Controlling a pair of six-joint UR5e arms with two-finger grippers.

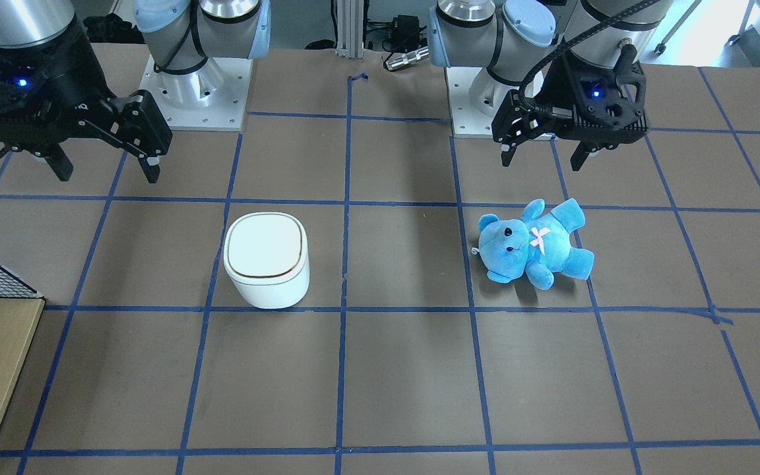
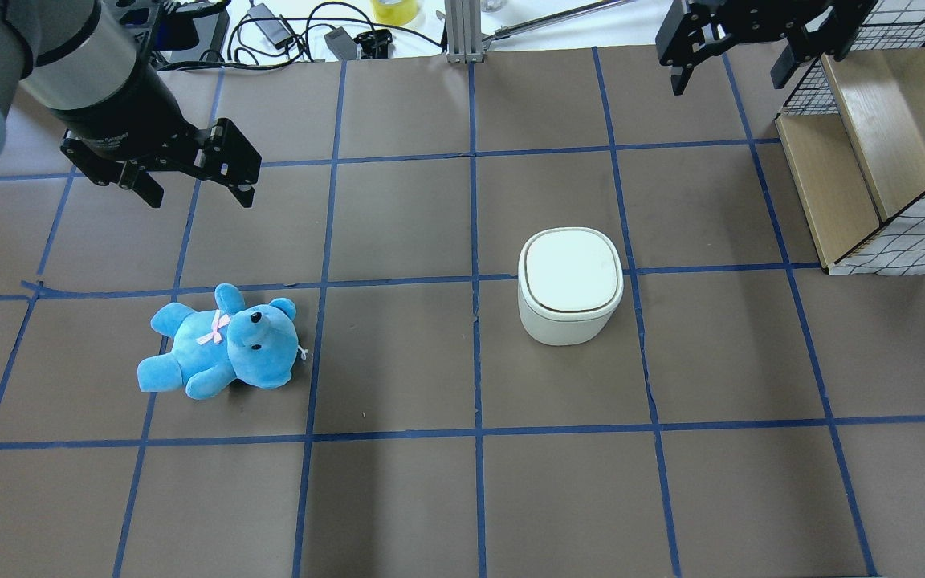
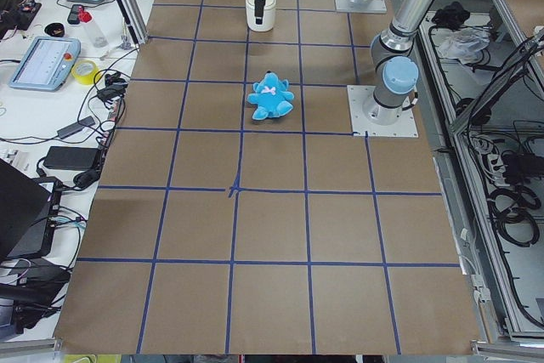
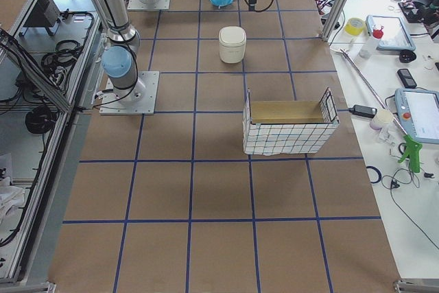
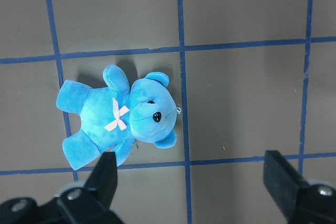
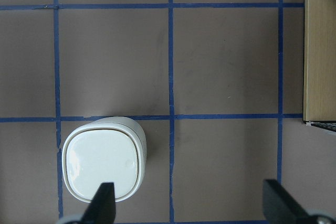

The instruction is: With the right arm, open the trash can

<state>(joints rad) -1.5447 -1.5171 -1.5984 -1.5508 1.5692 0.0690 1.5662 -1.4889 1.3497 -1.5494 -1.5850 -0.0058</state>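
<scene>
The white trash can [image 1: 266, 258] stands upright on the brown table with its flip lid shut; it also shows in the overhead view [image 2: 570, 285] and at the lower left of the right wrist view [image 6: 102, 158]. My right gripper [image 1: 108, 173] is open and empty. It hangs above the table, off to one side of the can and clear of it, at the top right of the overhead view [image 2: 727, 80]. My left gripper [image 2: 199, 197] is open and empty, hovering over the table beyond the blue plush bear [image 2: 222, 341].
A wire-mesh crate with a wooden inside [image 2: 872, 144] stands on the table on my right, well below the right gripper and off to its side. The bear [image 5: 121, 116] lies on its back on the left half. Blue tape lines grid the table.
</scene>
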